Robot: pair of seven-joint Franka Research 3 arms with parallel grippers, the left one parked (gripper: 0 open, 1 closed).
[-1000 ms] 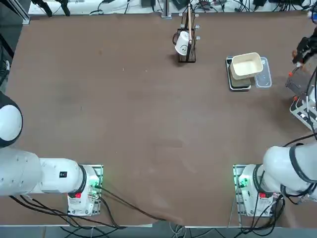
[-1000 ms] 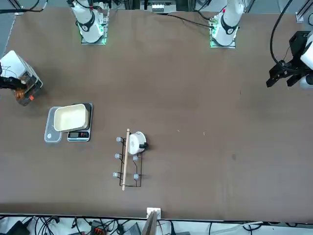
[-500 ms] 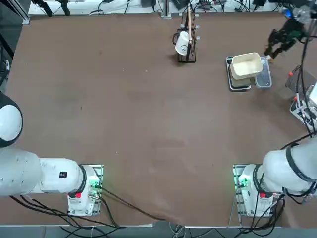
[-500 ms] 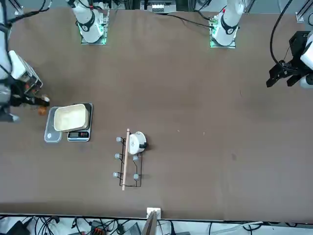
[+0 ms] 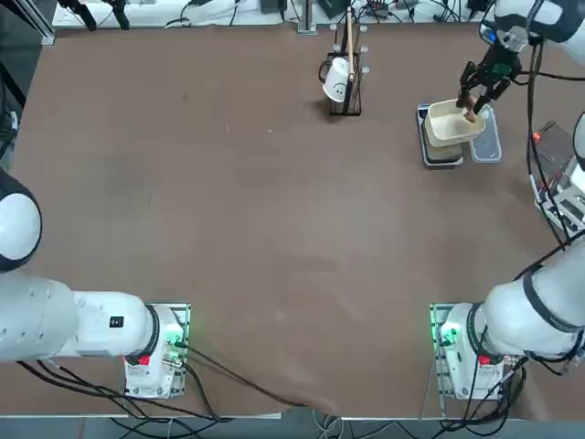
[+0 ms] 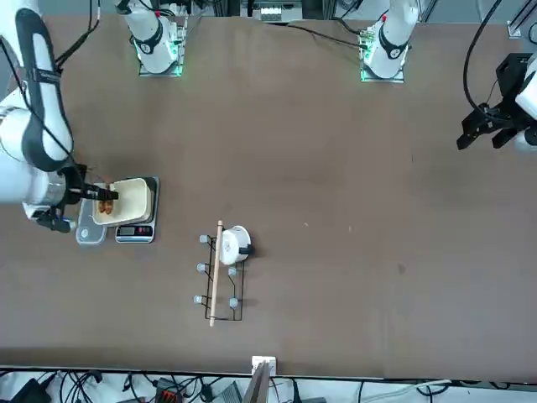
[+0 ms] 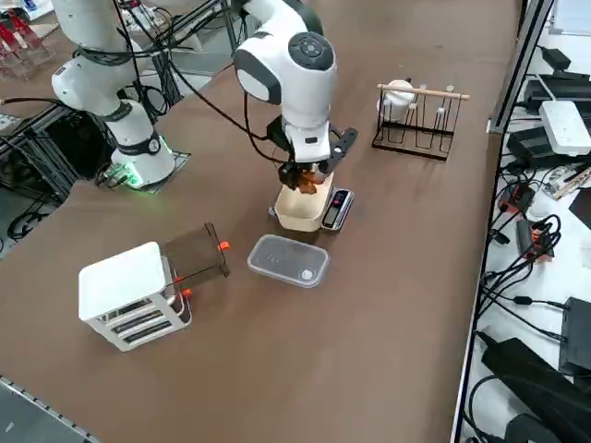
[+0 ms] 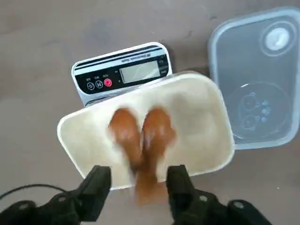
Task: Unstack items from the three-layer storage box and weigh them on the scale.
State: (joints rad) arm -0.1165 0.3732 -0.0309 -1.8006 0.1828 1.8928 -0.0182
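- Brown worktop (image 5: 274, 229) fills the top view; the right gripper (image 5: 472, 99) hangs over the cream tray (image 5: 448, 126), which sits on the scale (image 5: 441, 157). An orange-brown food piece (image 5: 470, 116) shows just below the fingertips, over the tray's far-right part. A clear plastic container (image 5: 489, 144) lies beside the tray, and a dark stand with a white cup (image 5: 338, 80) stands well apart toward the middle of the far edge.
- Front view: the gripper (image 6: 94, 195) reaches in over the tray (image 6: 127, 201) from the picture's left, with the orange-brown piece (image 6: 106, 205) at its tips and above the tray's near end. The scale's display (image 6: 134, 232) shows below the tray, and the clear container (image 6: 88, 232) pokes out beside it.
- Right side view: the gripper (image 7: 309, 175) points down over the tray (image 7: 297, 214), the orange-brown piece (image 7: 307, 181) at its tips. The scale (image 7: 338, 209) is partly covered by the tray. The light-grey three-layer storage box (image 7: 129, 295) with red parts stands well apart, nearer the camera, with the clear container (image 7: 288, 261) between it and the tray.
- Right wrist view: the fingers (image 8: 96, 185) stand apart and neither pad touches the blurred orange-brown piece (image 8: 143, 145), which shows between them over the tray (image 8: 206, 140). Whether it rests in the tray cannot be told. The scale's panel (image 8: 122, 75) peeks out past the tray, and the clear container (image 8: 262, 84) lies just beside it.
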